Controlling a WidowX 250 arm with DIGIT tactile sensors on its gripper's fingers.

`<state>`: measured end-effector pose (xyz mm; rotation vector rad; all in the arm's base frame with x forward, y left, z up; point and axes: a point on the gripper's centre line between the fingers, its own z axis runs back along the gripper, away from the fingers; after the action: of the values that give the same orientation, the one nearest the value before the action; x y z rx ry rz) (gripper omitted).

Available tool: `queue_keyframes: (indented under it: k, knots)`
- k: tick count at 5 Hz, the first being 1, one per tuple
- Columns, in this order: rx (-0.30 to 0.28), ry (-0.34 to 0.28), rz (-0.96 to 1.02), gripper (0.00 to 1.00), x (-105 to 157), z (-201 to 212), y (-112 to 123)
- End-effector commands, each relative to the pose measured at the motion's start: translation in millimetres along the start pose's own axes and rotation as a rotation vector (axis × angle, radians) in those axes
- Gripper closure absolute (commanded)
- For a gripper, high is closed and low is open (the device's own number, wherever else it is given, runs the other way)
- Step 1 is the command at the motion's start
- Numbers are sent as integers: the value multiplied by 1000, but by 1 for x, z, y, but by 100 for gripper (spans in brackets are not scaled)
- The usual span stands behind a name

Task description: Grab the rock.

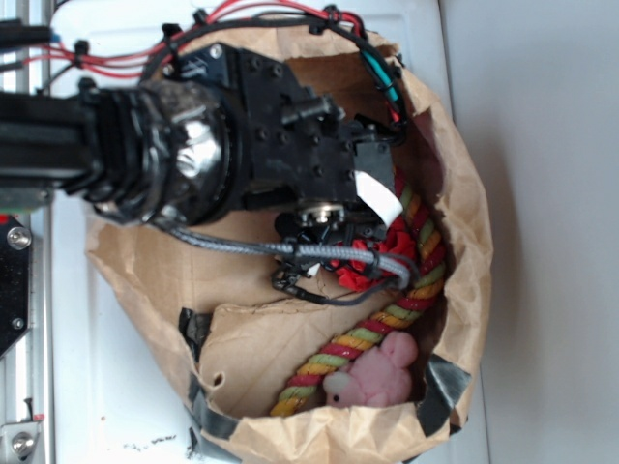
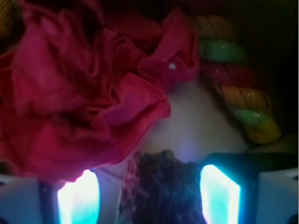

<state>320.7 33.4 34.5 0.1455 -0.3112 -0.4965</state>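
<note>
Wrist view: rock (image 2: pixel 161 186) sits low in frame between the two glowing fingers (image 2: pixel 78 198), small gaps either side, so gripper (image 2: pixel 149 196) is spread, nothing clamped. Red flower (image 2: pixel 88 93) touches the rock's upper left; striped rope (image 2: pixel 238 93) curves well right. Exterior view: arm (image 1: pixel 193 145) reaches down into paper bag (image 1: pixel 464 193), rock hidden; pink toy (image 1: pixel 377 377) near the bag's bottom edge beside the rope.

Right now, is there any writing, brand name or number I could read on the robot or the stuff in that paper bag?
None can be read.
The white tag on the gripper: looks blank.
The rock, red flower, rope, pink plush toy, paper bag: no print shows.
</note>
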Motion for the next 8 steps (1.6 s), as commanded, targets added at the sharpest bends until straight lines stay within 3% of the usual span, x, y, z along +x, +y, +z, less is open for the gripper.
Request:
queue_keyframes:
  k: [1,3,4,6,7,8]
  knots:
    - [-20,-97,-15,100,15,41,10]
    - [-89,-135,22,100,11,85,21]
    - [-89,-125,99,100,13,104,28]
    - [-56,-51,308,100,14,136,42]
    - [-69,-28,332,100,15,147,52]
    - [-13,-7,391,100,14,162,54]
